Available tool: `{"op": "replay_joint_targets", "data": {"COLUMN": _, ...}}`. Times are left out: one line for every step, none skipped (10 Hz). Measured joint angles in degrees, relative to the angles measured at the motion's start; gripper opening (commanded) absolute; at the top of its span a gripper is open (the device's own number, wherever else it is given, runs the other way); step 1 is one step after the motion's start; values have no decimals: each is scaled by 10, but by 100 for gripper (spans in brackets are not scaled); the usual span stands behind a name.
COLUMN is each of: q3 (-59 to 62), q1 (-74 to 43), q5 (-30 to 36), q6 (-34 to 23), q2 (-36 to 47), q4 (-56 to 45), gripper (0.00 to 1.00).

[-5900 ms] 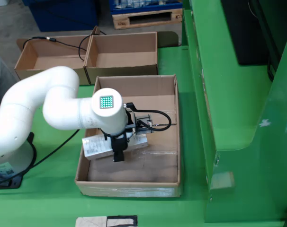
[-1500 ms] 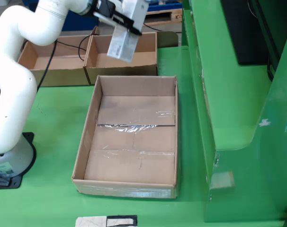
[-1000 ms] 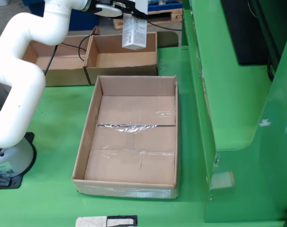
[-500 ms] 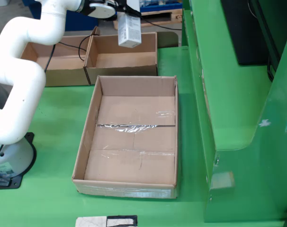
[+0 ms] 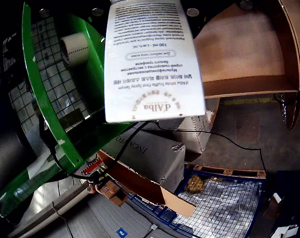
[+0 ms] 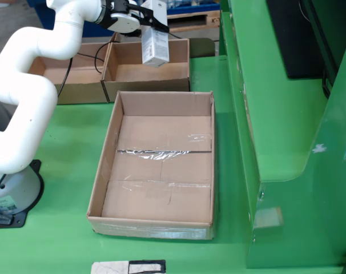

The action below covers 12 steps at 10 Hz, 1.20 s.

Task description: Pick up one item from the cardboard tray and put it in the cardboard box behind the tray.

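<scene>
The hand pinches a white carton hanging over the far right cardboard box, beyond the tray.

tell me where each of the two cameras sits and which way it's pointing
View from the side: fixed, high at the front of the green table, looking down and back over the cardboard tray to the cardboard box; shows the white arm and the gripper.
View that rides on the gripper: looks along the held white carton, past it to the box wall and floor clutter; no arm visible.
Shared: the carton and the box.
</scene>
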Motion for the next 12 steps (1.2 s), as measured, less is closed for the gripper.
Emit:
{"op": "replay_joint_targets", "data": {"q3": 1, "q1": -1, "q5": 0, "q6": -6, "q2": -10, "q4": 0, "gripper": 0}}
{"op": "replay_joint_targets", "data": {"q3": 1, "q1": -7, "q5": 0, "q6": -3, "q2": -39, "q4": 0, "gripper": 0}}
{"op": "replay_joint_targets", "data": {"q3": 1, "q1": -13, "q5": 0, "q6": 4, "q2": -64, "q4": 0, "gripper": 0}}
{"op": "replay_joint_targets", "data": {"q3": 1, "q1": -19, "q5": 0, "q6": 24, "q2": -83, "q4": 0, "gripper": 0}}
{"op": "replay_joint_targets", "data": {"q3": 3, "q1": -26, "q5": -7, "q6": 51, "q2": -107, "q4": 1, "gripper": 0}}
{"op": "replay_joint_targets", "data": {"q3": 3, "q1": -30, "q5": -10, "q6": 44, "q2": -125, "q4": 1, "gripper": 0}}
{"op": "replay_joint_targets", "data": {"q3": 3, "q1": -33, "q5": -5, "q6": 30, "q2": -126, "q4": 2, "gripper": 0}}
{"op": "replay_joint_targets", "data": {"q3": 8, "q1": -32, "q5": -14, "q6": 39, "q2": -146, "q4": 4, "gripper": 0}}
{"op": "replay_joint_targets", "data": {"q3": 10, "q1": -32, "q5": -14, "q6": 37, "q2": -151, "q4": 9, "gripper": 0}}
{"op": "replay_joint_targets", "data": {"q3": 11, "q1": -32, "q5": -14, "q6": 32, "q2": -151, "q4": 9, "gripper": 0}}
{"op": "replay_joint_targets", "data": {"q3": 11, "q1": -32, "q5": -14, "q6": 32, "q2": -151, "q4": 9, "gripper": 0}}
{"op": "replay_joint_targets", "data": {"q3": 11, "q1": -32, "q5": -14, "q6": 31, "q2": -151, "q4": 9, "gripper": 0}}
